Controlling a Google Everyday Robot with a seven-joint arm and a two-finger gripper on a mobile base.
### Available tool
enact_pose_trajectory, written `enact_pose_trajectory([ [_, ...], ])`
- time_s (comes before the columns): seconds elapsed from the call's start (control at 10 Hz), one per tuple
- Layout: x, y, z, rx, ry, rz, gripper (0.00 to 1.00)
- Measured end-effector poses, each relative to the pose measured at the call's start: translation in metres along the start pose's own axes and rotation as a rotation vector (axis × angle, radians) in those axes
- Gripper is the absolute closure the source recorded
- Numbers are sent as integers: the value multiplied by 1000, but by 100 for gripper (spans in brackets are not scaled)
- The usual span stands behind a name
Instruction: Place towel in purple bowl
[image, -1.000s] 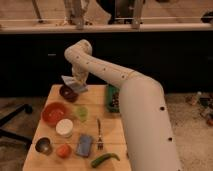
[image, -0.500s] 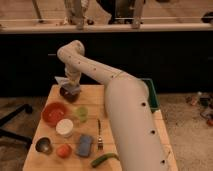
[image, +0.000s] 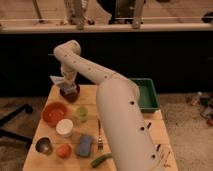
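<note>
**Towel held right over the purple bowl**

We see a wooden table (image: 155, 131) from above and in front, with our single white arm (image: 107, 85) reaching across it to the far left corner. The gripper (image: 68, 85) points down at that corner, just above the purple bowl (image: 70, 94). It is closed on the towel (image: 60, 81), a pale grey-blue scrap that sticks out to the left of the fingers and droops a little. The lower edge of the towel looks to be at or near the bowl's rim; we cannot tell whether it touches.

The relation that matters is vertical: the bowl lies directly beneath the gripper, so we judge the coming move to be a short lowering and a release. Because the towel hangs off to the left, part of it may drape over the rim on that side.

Other things sit nearer the camera. The orange bowl (image: 54, 113) is just in front of the purple bowl. Beyond it come a green cup (image: 81, 113), a white cup (image: 64, 127), a metal cup (image: 43, 145), a small orange fruit (image: 63, 150), a blue sponge (image: 84, 145), a fork (image: 99, 136) and a green vegetable (image: 101, 159). A green bin (image: 147, 94) stands at the far right. None of these lies between the gripper and the purple bowl.
</note>
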Motion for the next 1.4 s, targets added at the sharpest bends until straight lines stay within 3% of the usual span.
enact_pose_trajectory([
  [0.3, 0, -4, 13, -17, 7, 14, 100],
  [0.5, 1, -4, 25, -36, 8, 17, 95],
  [1.4, 3, -6, 24, -35, 9, 20, 95],
])
